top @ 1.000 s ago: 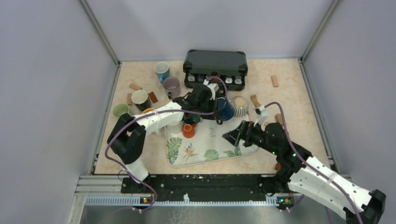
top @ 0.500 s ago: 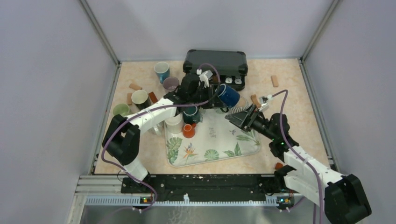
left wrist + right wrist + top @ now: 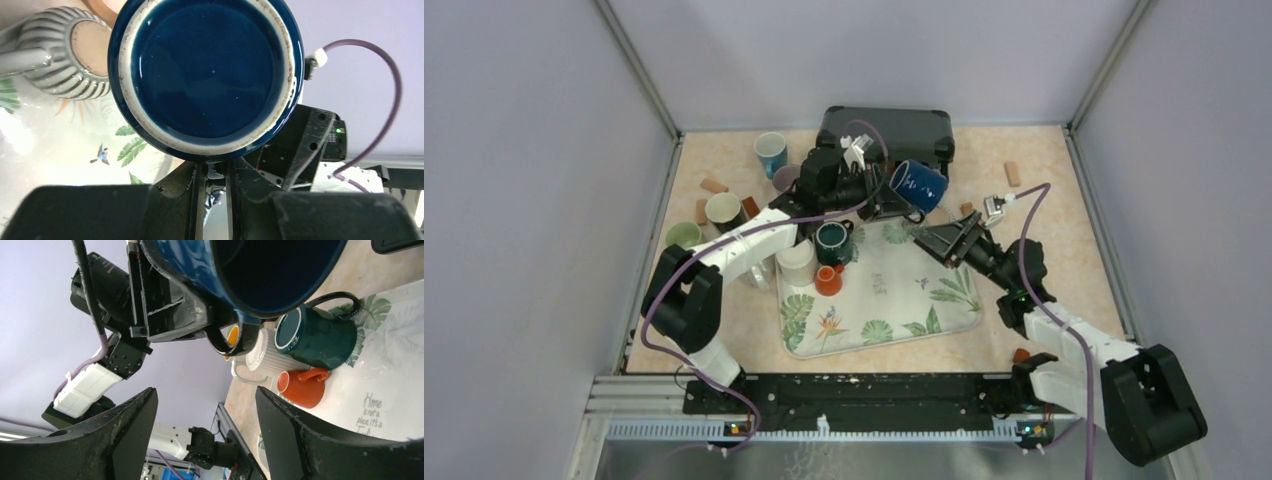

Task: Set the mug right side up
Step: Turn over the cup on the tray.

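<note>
The dark blue mug hangs in the air above the far edge of the leaf-print tray, tipped on its side. My left gripper is shut on its handle. In the left wrist view the mug's glazed base fills the frame above my closed fingers. The right wrist view looks into the mug's mouth. My right gripper is open just below and right of the mug, pointing at it, with nothing between its fingers.
On the tray's left side stand a green mug, a white ribbed mug and an orange mug. A grey ribbed cup lies base-up nearby. A black case, more mugs and wooden blocks sit around.
My left gripper has lifted the blue mug off the tray and tipped it toward the right gripper. The right arm has swung up toward the mug, its jaws narrowing somewhat.
</note>
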Action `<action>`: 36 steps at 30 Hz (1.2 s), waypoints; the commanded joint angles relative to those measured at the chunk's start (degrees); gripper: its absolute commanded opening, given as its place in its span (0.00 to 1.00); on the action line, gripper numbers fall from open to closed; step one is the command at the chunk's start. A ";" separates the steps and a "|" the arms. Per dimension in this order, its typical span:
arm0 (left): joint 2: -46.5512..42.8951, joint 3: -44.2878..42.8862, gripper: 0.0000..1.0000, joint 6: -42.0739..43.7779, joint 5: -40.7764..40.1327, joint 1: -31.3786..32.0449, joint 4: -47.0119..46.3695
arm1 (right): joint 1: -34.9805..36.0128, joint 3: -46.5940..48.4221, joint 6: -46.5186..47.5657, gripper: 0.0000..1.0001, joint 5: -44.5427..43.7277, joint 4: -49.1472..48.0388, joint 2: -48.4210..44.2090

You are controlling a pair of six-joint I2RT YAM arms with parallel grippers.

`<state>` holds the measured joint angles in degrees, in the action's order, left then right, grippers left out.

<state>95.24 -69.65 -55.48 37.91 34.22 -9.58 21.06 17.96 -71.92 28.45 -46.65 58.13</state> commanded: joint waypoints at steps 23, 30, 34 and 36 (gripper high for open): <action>-2.85 4.62 0.00 -14.99 8.79 -0.33 -26.51 | -3.04 7.66 -8.09 0.46 3.13 -19.55 10.76; -2.71 5.04 0.00 -16.10 9.72 -0.09 -27.99 | -3.00 9.04 -6.46 0.39 4.02 -17.45 10.33; -2.25 4.94 0.00 -16.32 10.19 0.30 -28.30 | -3.04 9.89 -5.08 0.37 3.98 -15.23 9.68; -2.17 4.79 0.00 -16.32 10.28 0.48 -28.33 | -3.04 10.29 -4.23 0.37 3.82 -13.86 9.18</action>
<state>95.15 -64.34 -71.88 45.63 33.91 -30.44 18.48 24.38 -79.05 32.45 -59.72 68.90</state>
